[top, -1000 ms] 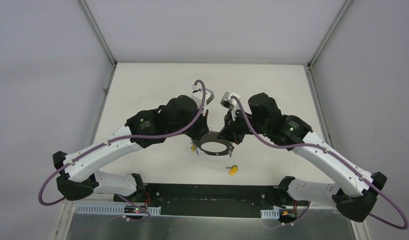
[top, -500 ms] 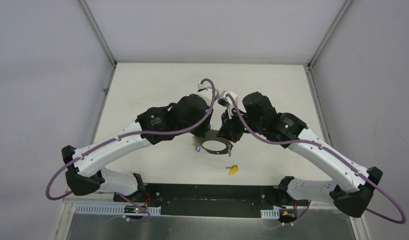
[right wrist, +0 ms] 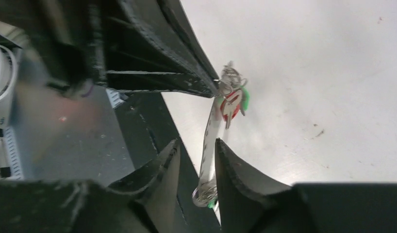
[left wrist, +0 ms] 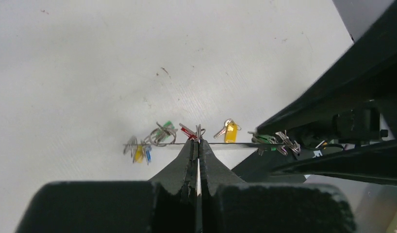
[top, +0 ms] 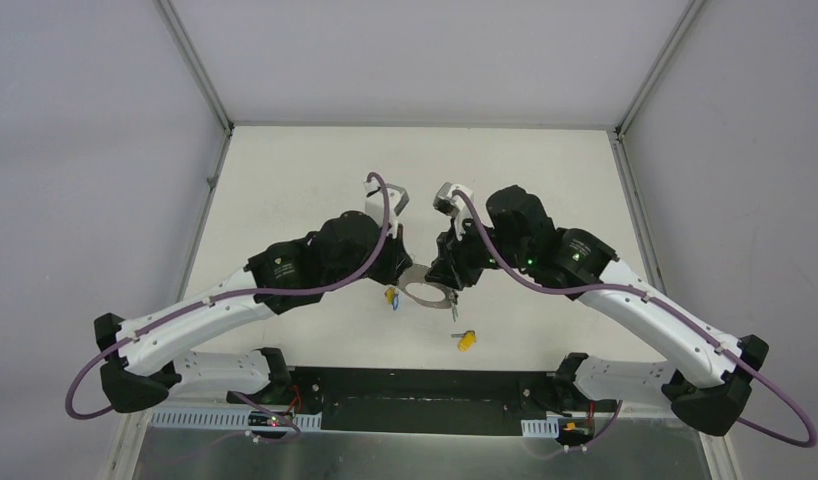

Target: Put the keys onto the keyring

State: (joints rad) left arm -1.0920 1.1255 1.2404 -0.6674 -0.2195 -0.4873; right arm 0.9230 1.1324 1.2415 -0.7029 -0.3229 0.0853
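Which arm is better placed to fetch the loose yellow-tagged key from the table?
Probably right. The left gripper is shut on the large thin grey metal keyring; the right gripper stands open, and the small yellow-tagged silver key lies nearer it.

Thin grey metal hoop keyring [right wrist: 207,145]: smooth, glossy band. Small silver metal keys [left wrist: 229,131]: shiny, coloured plastic tags. White table [left wrist: 90,73]: matt, scuffed. Black left gripper fingers [left wrist: 213,167]: matt, grainy plastic.

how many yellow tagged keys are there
2. One small yellow-tagged silver key lies loose on the white table; a second yellow-tagged key hangs on the left side of the large grey metal keyring. More may be hidden.
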